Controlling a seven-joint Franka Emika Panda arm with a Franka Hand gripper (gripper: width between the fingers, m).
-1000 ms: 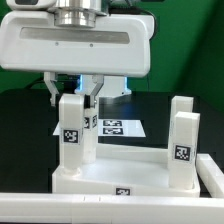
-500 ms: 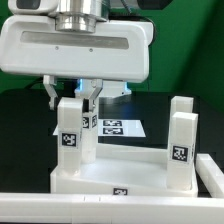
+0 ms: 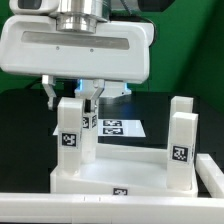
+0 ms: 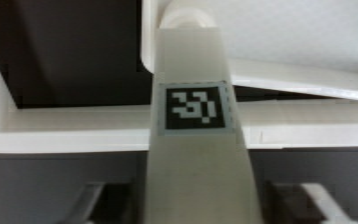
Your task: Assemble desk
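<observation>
The gripper [image 3: 72, 97] hangs over the leg [image 3: 72, 135] at the exterior view's left, one finger [image 3: 50, 94] on either side of its top; the fingers look loosened, a small gap showing, though whether they still touch cannot be told. That leg stands upright on the tabletop [image 3: 120, 180], which lies near the camera; a second leg [image 3: 181, 150] stands upright at the exterior view's right, well apart. The marker board [image 3: 118, 127] lies flat on the black table [image 3: 25, 135] beyond. The wrist view shows the tagged leg [image 4: 197, 120] between both fingers.
</observation>
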